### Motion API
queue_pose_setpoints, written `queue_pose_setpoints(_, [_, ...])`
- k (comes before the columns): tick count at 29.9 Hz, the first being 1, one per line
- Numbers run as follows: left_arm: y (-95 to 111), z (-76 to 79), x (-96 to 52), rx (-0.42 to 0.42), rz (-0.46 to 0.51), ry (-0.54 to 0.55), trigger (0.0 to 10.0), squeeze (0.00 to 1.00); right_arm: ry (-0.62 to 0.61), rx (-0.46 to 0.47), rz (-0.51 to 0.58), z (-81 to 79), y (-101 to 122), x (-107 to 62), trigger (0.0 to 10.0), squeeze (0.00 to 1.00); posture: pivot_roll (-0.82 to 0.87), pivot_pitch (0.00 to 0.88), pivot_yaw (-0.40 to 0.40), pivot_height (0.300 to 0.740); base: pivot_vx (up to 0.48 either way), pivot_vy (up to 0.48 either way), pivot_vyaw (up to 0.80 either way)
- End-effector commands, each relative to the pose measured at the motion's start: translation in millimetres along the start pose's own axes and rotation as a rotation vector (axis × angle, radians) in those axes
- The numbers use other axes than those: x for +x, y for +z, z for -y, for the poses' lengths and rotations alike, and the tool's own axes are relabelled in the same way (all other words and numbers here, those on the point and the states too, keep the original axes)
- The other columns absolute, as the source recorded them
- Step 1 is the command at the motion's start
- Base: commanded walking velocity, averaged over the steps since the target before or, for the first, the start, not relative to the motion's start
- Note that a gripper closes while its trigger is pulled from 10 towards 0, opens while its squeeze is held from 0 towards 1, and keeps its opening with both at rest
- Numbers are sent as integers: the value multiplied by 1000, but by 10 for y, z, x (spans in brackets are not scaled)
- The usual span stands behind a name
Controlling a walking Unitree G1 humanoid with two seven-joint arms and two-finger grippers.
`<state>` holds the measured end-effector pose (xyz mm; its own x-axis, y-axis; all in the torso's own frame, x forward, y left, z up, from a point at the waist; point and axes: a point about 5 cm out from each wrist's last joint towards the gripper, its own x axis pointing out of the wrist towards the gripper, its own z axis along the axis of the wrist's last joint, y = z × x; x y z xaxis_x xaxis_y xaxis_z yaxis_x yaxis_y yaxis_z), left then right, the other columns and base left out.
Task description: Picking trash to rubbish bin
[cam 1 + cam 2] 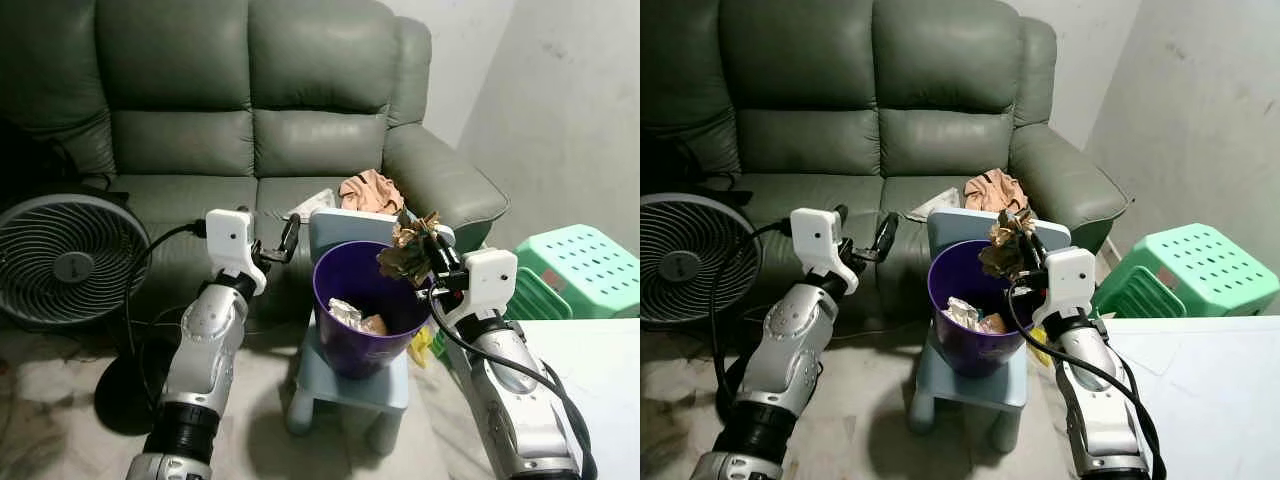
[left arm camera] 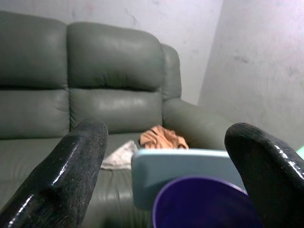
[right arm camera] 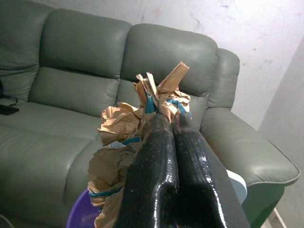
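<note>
A purple bin (image 1: 366, 310) stands on a small light-blue chair (image 1: 352, 385) before the sofa, with crumpled paper (image 1: 352, 316) lying inside it. My right gripper (image 1: 425, 243) is shut on a crumpled brown paper wad (image 1: 405, 252) with blue tape, held just above the bin's right rim. In the right wrist view the wad (image 3: 137, 128) bulges around the closed fingers (image 3: 156, 171). My left gripper (image 1: 275, 243) is open and holds nothing, a little left of the bin at rim height. The bin's rim (image 2: 209, 204) shows between the left fingers (image 2: 66, 175).
A grey-green leather sofa (image 1: 250, 120) fills the back, with a peach cloth (image 1: 370, 190) and a pale rag (image 1: 312, 203) on its seat. A round floor fan (image 1: 65, 260) stands at the left. Green plastic stools (image 1: 575, 270) and a white table corner (image 1: 600, 370) are at the right.
</note>
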<state>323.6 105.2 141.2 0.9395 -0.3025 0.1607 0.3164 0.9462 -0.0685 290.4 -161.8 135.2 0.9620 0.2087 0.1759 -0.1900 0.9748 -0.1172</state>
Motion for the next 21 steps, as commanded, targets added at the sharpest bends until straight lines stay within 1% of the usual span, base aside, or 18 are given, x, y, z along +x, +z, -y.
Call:
queue_pose_setpoints(1, [53,94,-16,7,27,-39,10000,0,11,-10,-2,5,27,32,10000,0,-14,0,-100,740,0,0,0])
queue_pose_setpoints(5, [30,263,-84,-28,31,-70,10000,0,17,-18,-50,24,-14,130,10000,0,0,0,-126,740,0,0,0])
queue_pose_setpoints(8, [-3,391,-167,-40,28,-79,10000,0,20,-30,-73,48,-21,232,10000,0,8,20,-146,740,0,0,0])
queue_pose_setpoints(9, [-20,458,-213,-42,23,-87,10000,0,12,-29,-91,71,-24,278,10000,0,15,33,-156,740,0,0,0])
queue_pose_setpoints(11, [-37,515,-264,-43,19,-91,10000,0,20,-19,-101,74,-24,327,10000,0,25,50,-171,740,0,0,0])
queue_pose_setpoints(12, [-44,584,-332,-45,18,-96,10000,0,28,-25,-129,77,-38,380,10000,0,34,69,-183,740,0,0,0])
queue_pose_setpoints(15, [-36,658,-395,-46,16,-99,10000,0,36,-27,-144,93,-41,410,10000,0,48,91,-201,740,0,0,0])
queue_pose_setpoints(16, [-50,735,-488,-27,6,-108,10000,0,41,-6,-170,86,-57,479,10000,0,66,126,-226,740,0,0,0])
queue_pose_setpoints(18, [-60,769,-539,-27,-4,-108,10000,0,44,6,-179,78,-63,518,10000,0,66,126,-226,740,0,0,0])
queue_pose_setpoints(20, [-65,788,-586,-43,-12,-95,10000,0,53,22,-199,59,-79,543,10000,0,79,152,-243,740,0,0,0])
queue_pose_setpoints(21, [-62,812,-633,-43,-15,-90,10000,0,67,23,-209,29,-89,570,10000,0,89,170,-256,740,0,0,0])
